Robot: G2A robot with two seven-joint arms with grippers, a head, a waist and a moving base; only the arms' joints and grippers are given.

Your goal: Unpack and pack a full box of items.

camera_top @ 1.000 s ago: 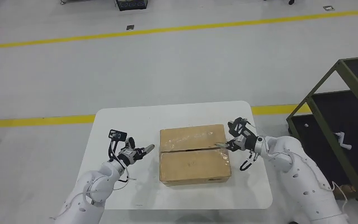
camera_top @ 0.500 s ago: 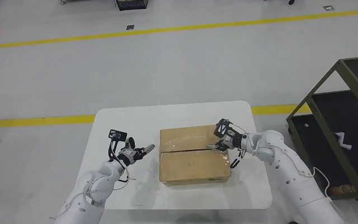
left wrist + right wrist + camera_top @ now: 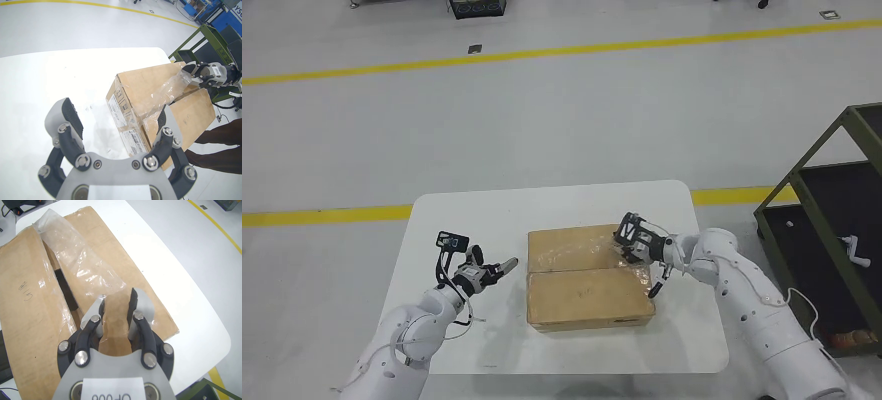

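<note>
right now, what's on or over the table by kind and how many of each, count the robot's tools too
cardboard box: 1
clear tape strip, partly peeled off the box: 1
tools: 2 (left tool, right tool)
total: 4

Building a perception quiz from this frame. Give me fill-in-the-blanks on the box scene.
1. The right tool is closing on a strip of clear ____ peeled up from the seam of the box.
2. The left tool, beside the box, is ____ and holds nothing.
3. The box rests on a ____ table.
Missing words: tape; open; white.
</note>
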